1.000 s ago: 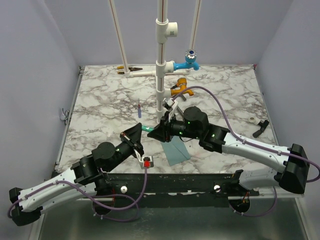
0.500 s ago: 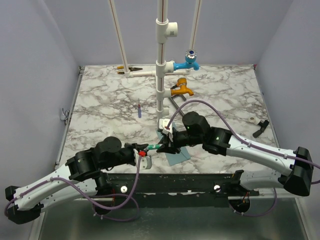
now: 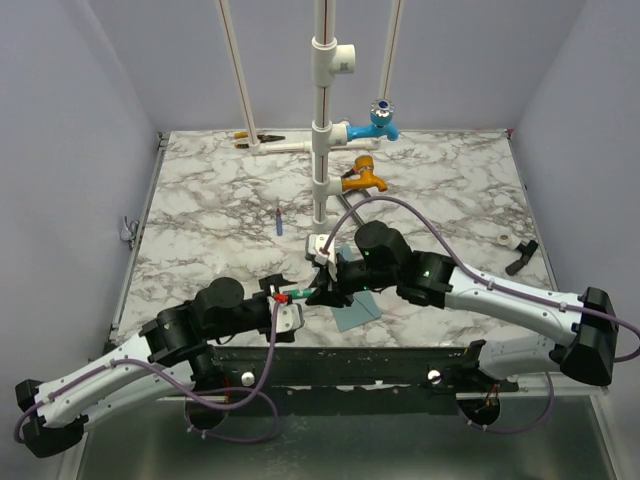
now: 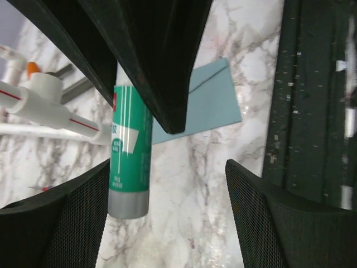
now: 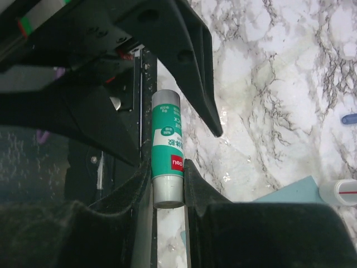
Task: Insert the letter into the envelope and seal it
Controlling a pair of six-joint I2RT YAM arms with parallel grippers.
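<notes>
Envelope lies flat on the marble tabletop close to its near edge, a teal sheet partly tucked under the right arm. The left wrist view shows a slanting crease line across it. Whether its flap lies open or folded I cannot tell. No tan letter shows in any view, so my guess is that it already sits inside, though nothing here proves it.

Both arms meet just above the near-left corner of the envelope. The right tool is clamped on a green-and-white glue stick, gripping it near its white end with the grey end pointing toward the left arm. The left tool stands wide, with one pad on either side of the grey end. The stick is close against one pad and well apart from the other, so it has no hold on anything.

This looks like the sealing step, with the glue being readied between the two tools. Which end is the cap, and whether it is on, I cannot tell.

The next move probably calls for the left tool to close squarely on the grey end. The right tool must then open and let go of the stick.
</notes>
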